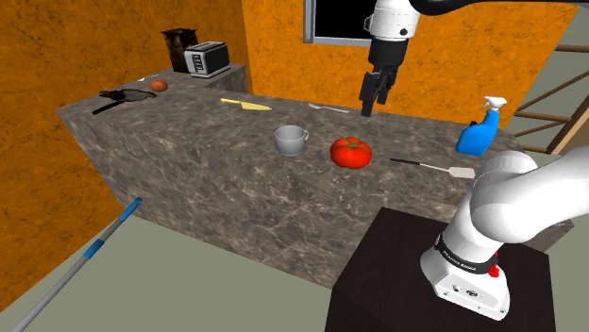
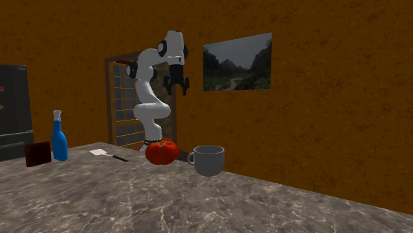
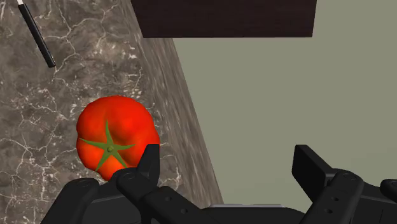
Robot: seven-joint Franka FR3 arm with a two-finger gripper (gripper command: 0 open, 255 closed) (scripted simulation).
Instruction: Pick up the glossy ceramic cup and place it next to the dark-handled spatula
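The tool (image 1: pixel 371 106) hangs high above the desk (image 1: pixel 189 160) with its fingers spread and nothing between them. In the wrist view the tool (image 3: pixel 228 156) looks down on the tomato (image 3: pixel 114 137) and the desk's edge, so I judge it is not yet over its target.

The cup (image 1: pixel 291 140) is grey and stands upright on the desk, just beside the tomato (image 1: pixel 350 152) on the shoulder view's left. Its handle points toward the tomato. The spatula (image 1: pixel 434 167) lies on the tomato's other side, well apart from the cup and near the blue bottle (image 1: pixel 479 129).

The step in hand looks like the approach. To do it well:

- Shift the tool across until it is centred on the cup before lowering it.
- Turn the wrist so one finger goes inside the rim and one outside, on the wall away from the handle and the tomato.
- Come straight down, since a slanted descent could nudge the tomato or tip the cup.
- Close only once the fingers sit well below the rim.
- Lift high enough to clear the tomato on the way over.
- Aim for bare desk beside the spatula's dark handle, not on top of it.
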